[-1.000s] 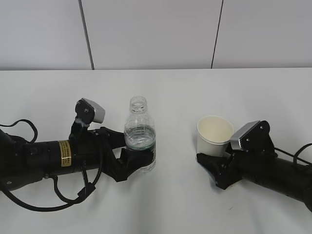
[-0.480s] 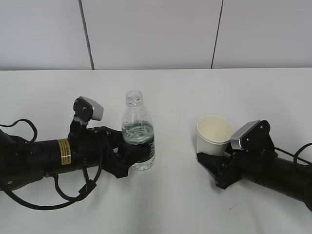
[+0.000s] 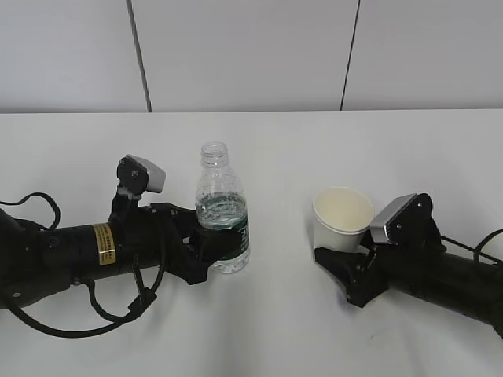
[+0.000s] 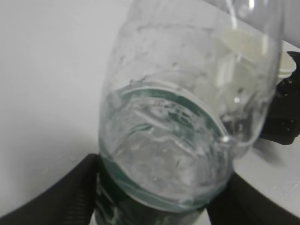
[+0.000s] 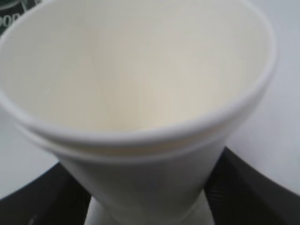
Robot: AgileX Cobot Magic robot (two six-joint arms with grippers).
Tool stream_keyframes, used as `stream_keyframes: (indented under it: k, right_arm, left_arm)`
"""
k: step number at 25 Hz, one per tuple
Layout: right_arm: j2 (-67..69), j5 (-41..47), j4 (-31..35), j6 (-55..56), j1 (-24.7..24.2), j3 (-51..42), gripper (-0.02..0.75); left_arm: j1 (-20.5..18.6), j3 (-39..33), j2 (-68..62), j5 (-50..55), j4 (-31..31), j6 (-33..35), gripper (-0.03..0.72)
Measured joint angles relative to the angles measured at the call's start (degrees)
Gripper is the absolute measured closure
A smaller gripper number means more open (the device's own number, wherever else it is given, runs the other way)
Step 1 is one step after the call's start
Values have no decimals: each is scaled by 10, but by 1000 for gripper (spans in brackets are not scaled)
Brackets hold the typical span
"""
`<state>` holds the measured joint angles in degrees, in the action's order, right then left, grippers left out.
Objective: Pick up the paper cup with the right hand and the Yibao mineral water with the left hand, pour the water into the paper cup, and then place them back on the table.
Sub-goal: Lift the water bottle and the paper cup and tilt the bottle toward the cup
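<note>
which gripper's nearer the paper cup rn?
Right. The right gripper has its jaws on either side of the paper cup at its base. The left gripper is off to the cup's left, jaws closed around the water bottle.

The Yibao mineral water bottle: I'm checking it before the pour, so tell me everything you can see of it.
The Yibao mineral water is a small clear ribbed plastic bottle, uncapped, with a dark green label low on its body. It is partly filled with water. It stands upright on the white table, left of the paper cup and apart from it. The left gripper is closed around its lower body, fingers on both sides.
</note>
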<state>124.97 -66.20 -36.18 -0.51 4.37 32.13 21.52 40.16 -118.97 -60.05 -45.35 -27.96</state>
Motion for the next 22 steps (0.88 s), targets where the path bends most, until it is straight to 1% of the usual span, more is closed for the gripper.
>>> stream_keyframes:
  k: [3,9,12,16,22]
  right_arm:
    - [-22,0,-7,0,0,0,211]
    - [-45,0,-27,27,0,0,211]
    - [-45,0,-68,35,0,0,211]
    - [-45,0,-126,77,0,4,211]
    - [-45,1,-260,186,0,53,211]
  left_arm:
    - [0,0,0,-4,-1,4,271]
    - [0,0,22,2,0,45,290]
    - [0,0,46,25,4,69,295]
    - [0,0,66,54,32,122,296]
    - [0,0,67,60,71,208,300]
